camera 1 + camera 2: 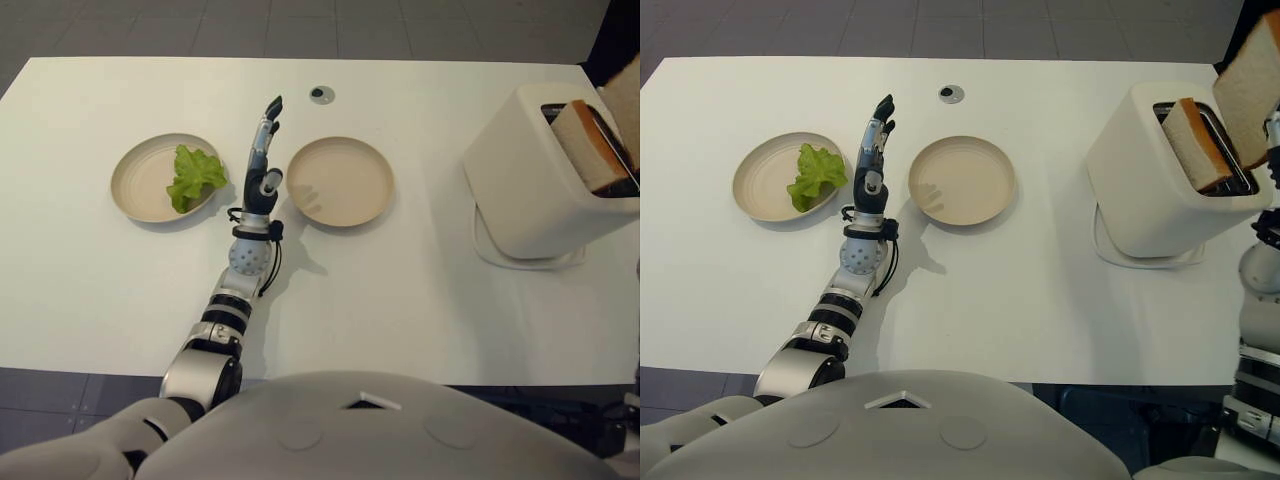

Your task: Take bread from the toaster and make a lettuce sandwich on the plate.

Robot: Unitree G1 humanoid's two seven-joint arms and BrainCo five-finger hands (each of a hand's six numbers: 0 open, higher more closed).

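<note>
Left robot hand (pixel 872 160): released, fingers straight and pointing toward the top of the frame, holding nothing. It stands edge-on above the table (pixel 1040 310), left of centre, in the gap between the two plates. It touches neither plate.

Right robot hand (pixel 1272 128): at the far right edge of the frame, mostly cut off. It sits against the lower right edge of the raised slice (pixel 1248 88), which hangs in the air above and to the right of the toaster slots, clear of the toaster. So the hand is grasping that slice, though I can't make out the finger layout.

Left plate (pixel 755 185): just left of the left robot hand, round and beige. The lettuce (pixel 815 175) lies on its right half, one crumpled green leaf reaching the rim on the hand's side.

Centre plate (pixel 962 180): just right of the left robot hand, same colour and shape, mid-frame. The hand's shadow falls on its left rim.

Toaster (pixel 1140 190): white box on the right side of the frame, well apart from the centre plate, with its slots facing up. The second slice (pixel 1193 145) is in a slot, sticking out and leaning toward the left, with a brown crust and pale face.

Grommet (pixel 952 94): small round metal ring with a dark middle, set in the table near the top centre, above the centre plate.
</note>
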